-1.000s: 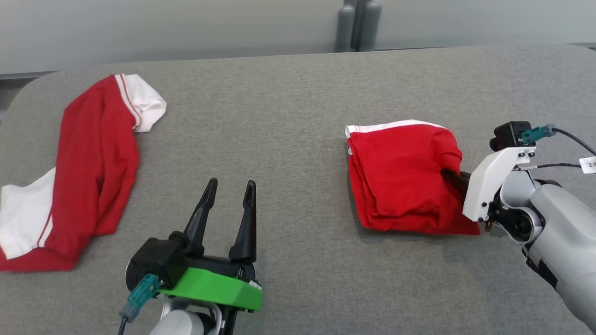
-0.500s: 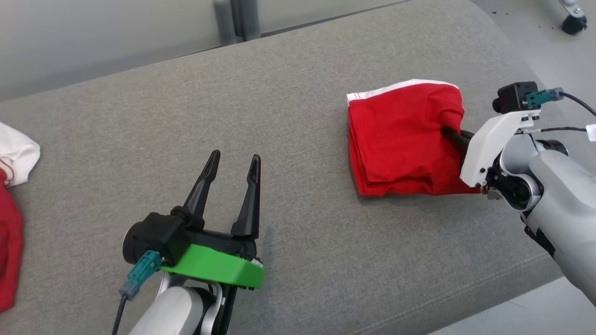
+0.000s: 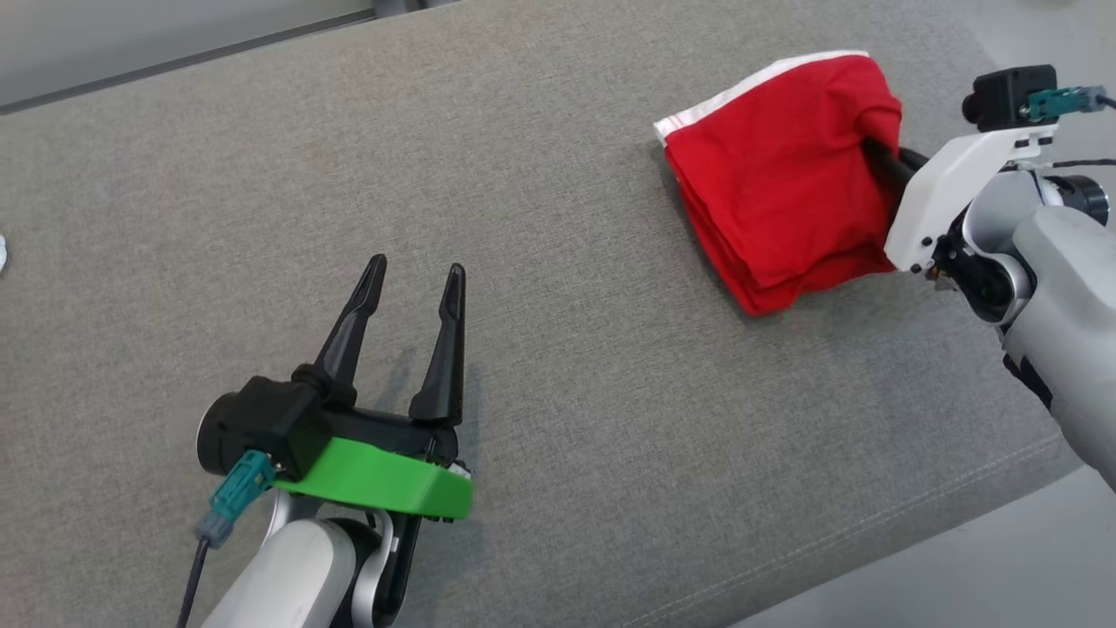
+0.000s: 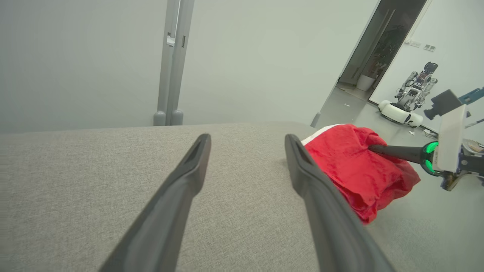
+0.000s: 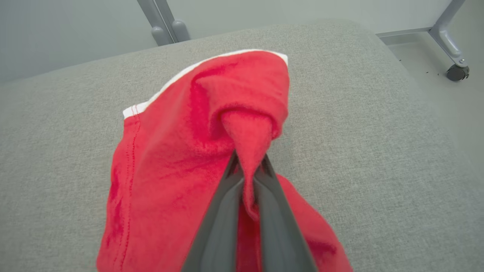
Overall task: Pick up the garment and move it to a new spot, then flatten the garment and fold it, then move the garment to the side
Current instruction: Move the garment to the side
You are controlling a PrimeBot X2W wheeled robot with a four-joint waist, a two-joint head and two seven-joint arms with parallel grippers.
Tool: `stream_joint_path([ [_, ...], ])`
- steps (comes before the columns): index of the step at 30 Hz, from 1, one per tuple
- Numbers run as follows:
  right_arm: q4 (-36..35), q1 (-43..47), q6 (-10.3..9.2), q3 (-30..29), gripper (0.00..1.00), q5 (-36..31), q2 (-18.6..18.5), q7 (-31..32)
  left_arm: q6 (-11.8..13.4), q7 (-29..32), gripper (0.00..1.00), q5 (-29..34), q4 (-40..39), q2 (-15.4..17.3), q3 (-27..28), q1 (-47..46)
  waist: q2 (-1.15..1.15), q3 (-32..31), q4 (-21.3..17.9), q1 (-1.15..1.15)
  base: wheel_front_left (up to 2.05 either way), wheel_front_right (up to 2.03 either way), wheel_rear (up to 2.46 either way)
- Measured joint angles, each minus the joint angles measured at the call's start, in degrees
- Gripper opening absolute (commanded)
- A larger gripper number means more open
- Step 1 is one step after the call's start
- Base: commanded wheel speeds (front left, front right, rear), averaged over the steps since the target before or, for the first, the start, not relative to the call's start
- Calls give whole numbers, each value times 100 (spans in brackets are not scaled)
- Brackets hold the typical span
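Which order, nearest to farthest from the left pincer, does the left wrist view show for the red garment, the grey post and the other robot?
1. Red garment, on the table, at right.
2. Grey post, behind the table's far edge.
3. Other robot, far right, well beyond the table.

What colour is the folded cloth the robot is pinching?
The garment is red with a white strip along one edge, clearest in the right wrist view.

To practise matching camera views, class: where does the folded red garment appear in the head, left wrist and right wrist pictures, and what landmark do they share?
Head view: the red garment lies at the upper right.
Left wrist view: right of centre, at mid height.
Right wrist view: centre, running down to the lower left.
Shared landmark: the white hem along the garment's far edge.
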Motion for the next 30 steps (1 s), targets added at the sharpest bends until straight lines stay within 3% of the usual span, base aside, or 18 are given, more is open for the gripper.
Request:
stream_joint_path([
  [5,550,-362,0,-42,0,-79,-70,-298,27,65,100,18,-129,57,4,-62,0,179,191,0,0,0,0],
  [20,1606,-1252,0,147,0,-443,-749,-658,77,243,100,152,-368,168,-59,-259,0,764,744,0,0,0,0],
  [28,2084,-1485,0,489,0,-905,-761,-955,97,294,100,200,-419,193,-103,-320,0,962,868,0,0,0,0],
  [29,2129,-1501,1,511,6,-961,-760,-1018,102,310,100,200,-424,193,-112,-320,0,974,880,0,0,0,0],
  [30,2167,-1525,1,519,22,-1005,-765,-1082,111,312,100,202,-431,197,-118,-321,0,987,888,0,0,0,0],
])
